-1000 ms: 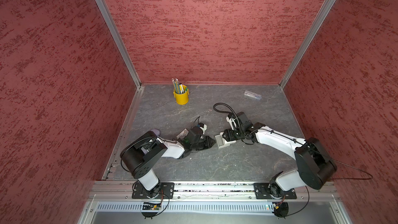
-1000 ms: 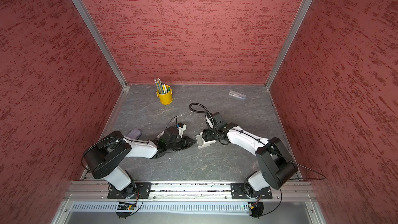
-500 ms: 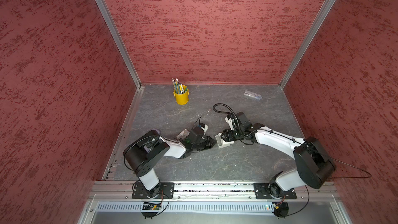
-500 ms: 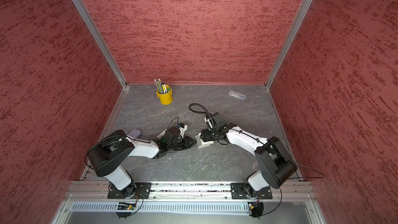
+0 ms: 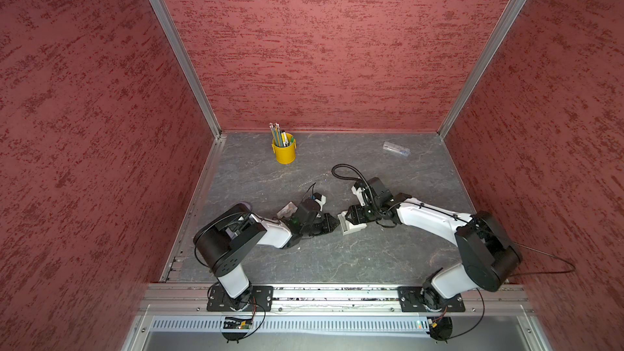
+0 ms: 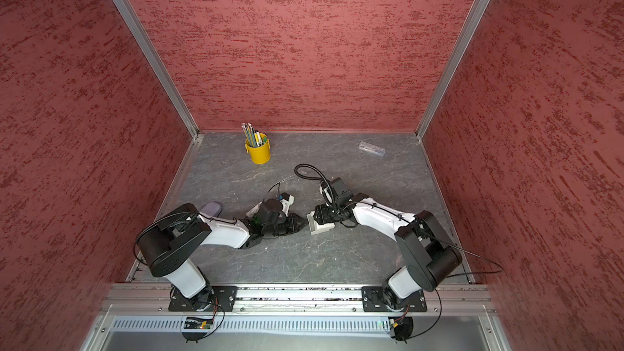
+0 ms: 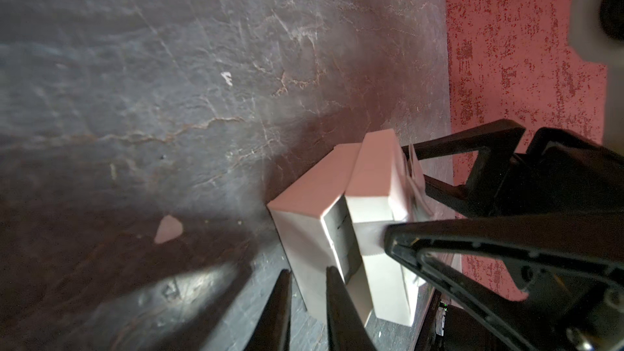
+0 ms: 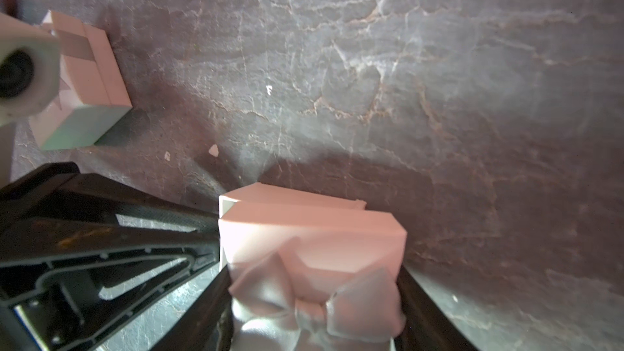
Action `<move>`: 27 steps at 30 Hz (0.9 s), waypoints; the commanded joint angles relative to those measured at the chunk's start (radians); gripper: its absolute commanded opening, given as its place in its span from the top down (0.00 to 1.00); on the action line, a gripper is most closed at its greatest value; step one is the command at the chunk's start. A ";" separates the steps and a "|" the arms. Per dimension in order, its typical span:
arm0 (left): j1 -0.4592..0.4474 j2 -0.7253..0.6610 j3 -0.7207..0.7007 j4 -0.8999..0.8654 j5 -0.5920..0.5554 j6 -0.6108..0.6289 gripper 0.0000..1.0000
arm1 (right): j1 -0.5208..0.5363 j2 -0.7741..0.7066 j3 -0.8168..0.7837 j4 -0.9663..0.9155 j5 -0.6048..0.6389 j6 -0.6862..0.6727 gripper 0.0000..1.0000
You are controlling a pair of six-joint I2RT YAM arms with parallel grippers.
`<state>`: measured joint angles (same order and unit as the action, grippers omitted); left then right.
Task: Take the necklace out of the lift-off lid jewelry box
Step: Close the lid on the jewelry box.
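While right end effector (image 5: 349,220) clamps one lid (image 8: 304,227), left end effector (image 7: 308,275) state unclear; jewelry box (image 7: 300,238), second box (image 8: 87,72).

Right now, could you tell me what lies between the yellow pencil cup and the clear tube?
Only bare tabletop separates the cup and tube, in both top views.

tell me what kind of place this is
Probably a robot test cell: red textured walls in aluminium framing, left arm and right arm bolted to a front rail, staged pencil cup.

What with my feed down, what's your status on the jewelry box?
Right end effector clamped on lid, part-lifted. Left end effector beside box base. Necklace not visible. Nothing blocking.
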<state>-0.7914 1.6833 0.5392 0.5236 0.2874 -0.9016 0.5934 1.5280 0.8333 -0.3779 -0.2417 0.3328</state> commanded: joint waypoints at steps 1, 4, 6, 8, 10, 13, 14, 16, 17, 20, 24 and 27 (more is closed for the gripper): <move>-0.003 -0.010 0.018 -0.011 -0.011 0.019 0.79 | 0.005 -0.035 0.049 -0.067 0.051 -0.013 0.32; -0.003 -0.007 0.021 -0.012 -0.010 0.021 0.79 | 0.005 -0.019 0.072 -0.085 0.047 -0.023 0.32; -0.003 -0.002 0.027 -0.011 -0.004 0.021 0.79 | 0.005 0.001 0.079 -0.080 0.023 -0.019 0.32; -0.005 0.001 0.031 -0.008 -0.001 0.021 0.79 | 0.005 0.014 0.074 -0.061 -0.002 -0.010 0.32; -0.007 0.004 0.036 -0.006 0.002 0.021 0.79 | 0.005 0.021 0.067 -0.041 -0.021 -0.001 0.32; -0.012 0.016 0.047 -0.005 0.007 0.020 0.79 | 0.007 0.028 0.061 -0.025 -0.039 0.002 0.32; -0.012 0.020 0.050 -0.005 0.009 0.020 0.79 | 0.009 0.028 0.060 -0.021 -0.041 0.002 0.32; -0.014 0.030 0.056 -0.002 0.012 0.020 0.80 | 0.012 0.031 0.054 -0.016 -0.038 -0.002 0.32; -0.014 0.033 0.058 -0.001 0.013 0.019 0.79 | 0.012 0.033 0.052 -0.014 -0.035 -0.004 0.32; -0.014 0.041 0.062 0.003 0.014 0.018 0.79 | 0.016 0.046 0.044 -0.011 -0.037 -0.009 0.32; -0.012 0.031 0.057 0.001 0.011 0.017 0.80 | 0.022 0.045 0.032 -0.002 -0.032 -0.002 0.32; -0.007 -0.004 0.037 -0.005 0.000 0.018 0.79 | 0.022 0.035 0.026 0.003 -0.011 0.008 0.32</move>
<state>-0.8005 1.7050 0.5865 0.5167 0.2897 -0.9012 0.6064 1.5677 0.8738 -0.3977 -0.2615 0.3264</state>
